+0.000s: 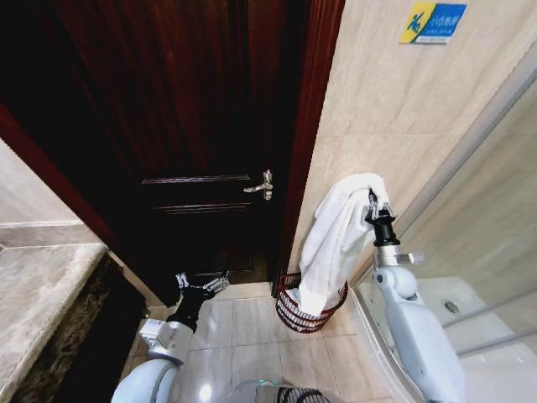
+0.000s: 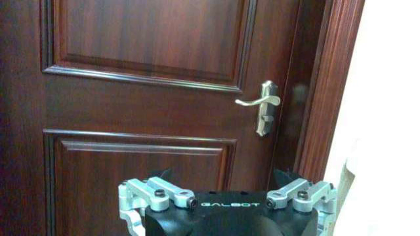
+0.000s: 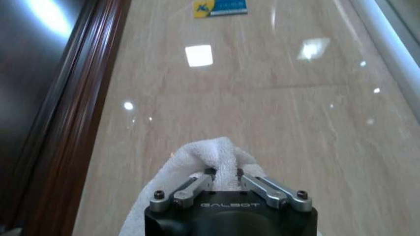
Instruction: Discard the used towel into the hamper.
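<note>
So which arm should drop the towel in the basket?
The right one, probably. Its gripper already pinches the towel, which hangs down into the basket. The left gripper sits low by the door, holding nothing.

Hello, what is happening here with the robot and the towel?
The right gripper is shut on a white towel and holds it up by the tiled wall. The towel's lower end hangs into the hamper on the floor beside the door. The left gripper is open, low in front of the door.
</note>
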